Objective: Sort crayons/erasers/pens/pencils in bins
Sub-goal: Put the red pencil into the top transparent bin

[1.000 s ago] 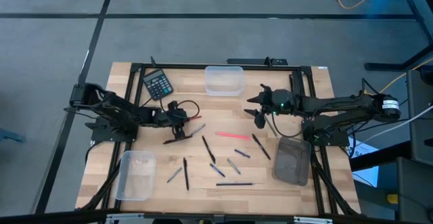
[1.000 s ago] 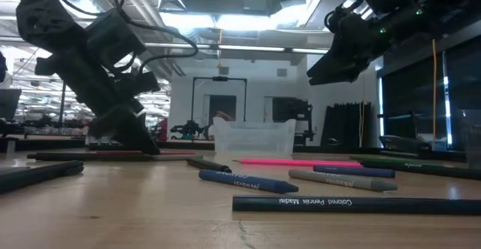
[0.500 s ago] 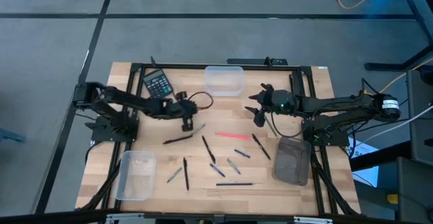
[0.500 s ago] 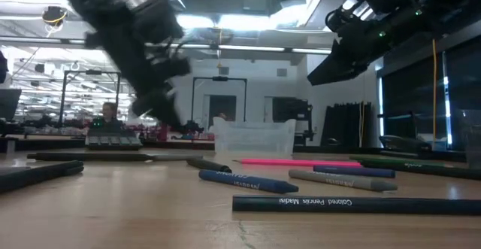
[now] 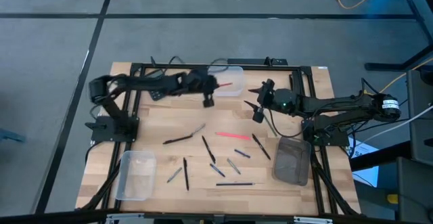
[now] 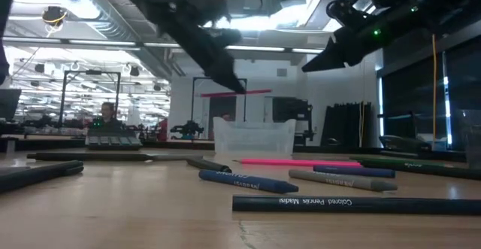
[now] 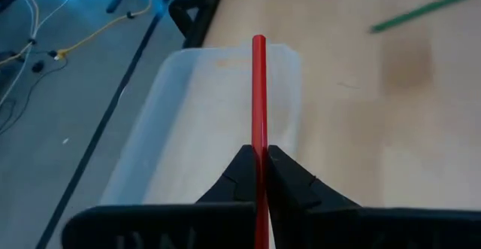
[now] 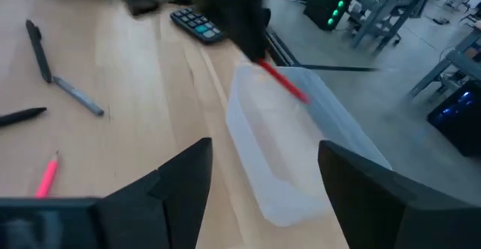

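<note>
Right now your left gripper [image 5: 211, 87] is clamped on a red stick [image 5: 229, 85], holding it level above the clear bin [image 5: 229, 80] at the table's far edge; the stick's free end reaches out ahead of the fingers, over the bin's inside. Below and nearer you than that gripper, the remaining sticks lie scattered on the wood, a pink one [image 5: 232, 135] among them. To its right, your right gripper [image 5: 256, 105] hangs above the table with its fingers spread, carrying nothing, the clear bin just ahead of it.
</note>
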Available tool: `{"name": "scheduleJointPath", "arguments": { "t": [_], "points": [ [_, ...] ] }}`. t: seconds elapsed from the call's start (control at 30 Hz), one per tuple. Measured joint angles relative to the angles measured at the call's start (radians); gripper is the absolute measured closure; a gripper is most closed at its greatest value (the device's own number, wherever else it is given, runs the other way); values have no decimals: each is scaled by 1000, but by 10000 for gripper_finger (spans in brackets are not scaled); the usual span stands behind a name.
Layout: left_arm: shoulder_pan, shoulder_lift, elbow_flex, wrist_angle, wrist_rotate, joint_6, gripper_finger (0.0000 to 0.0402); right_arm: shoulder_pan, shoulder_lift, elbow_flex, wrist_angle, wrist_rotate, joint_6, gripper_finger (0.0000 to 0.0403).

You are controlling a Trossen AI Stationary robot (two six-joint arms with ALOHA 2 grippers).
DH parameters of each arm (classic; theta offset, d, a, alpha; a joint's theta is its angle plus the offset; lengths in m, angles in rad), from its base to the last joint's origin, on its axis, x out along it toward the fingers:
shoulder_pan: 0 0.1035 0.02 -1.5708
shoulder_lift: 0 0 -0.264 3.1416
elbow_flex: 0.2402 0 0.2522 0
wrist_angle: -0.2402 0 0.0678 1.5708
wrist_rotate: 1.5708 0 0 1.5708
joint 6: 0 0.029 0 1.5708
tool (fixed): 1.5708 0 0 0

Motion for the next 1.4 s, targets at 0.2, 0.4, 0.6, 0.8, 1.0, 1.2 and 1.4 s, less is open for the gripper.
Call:
{"name": "scheduleJointPath", "arguments": {
  "t": [0.2, 0.4, 0.6, 0.8, 1.0, 1.2, 1.4],
  "points": [
    [58, 170, 160, -7, 4, 67, 398, 0, 0, 0, -39, -7, 49, 157],
    [82, 295, 228, -15, -1, 47, 400, 0, 0, 0, -25, -7, 78, 157],
    [86, 316, 244, 6, -211, 46, 369, 0, 0, 0, -26, -4, 105, 157],
    [74, 284, 244, -15, -271, 43, 323, -1, 0, 0, -33, -31, 283, 157],
    [30, 286, 244, 77, -275, 38, 303, 2, 4, 0, -47, -42, 382, 157],
    [1, 257, 244, 151, -375, 125, 303, 24, 14, -1, -50, -41, 394, 157],
    [-38, 157, 244, 86, -388, 119, 303, 57, 14, -1, -57, -41, 425, 157]
  ]
}}
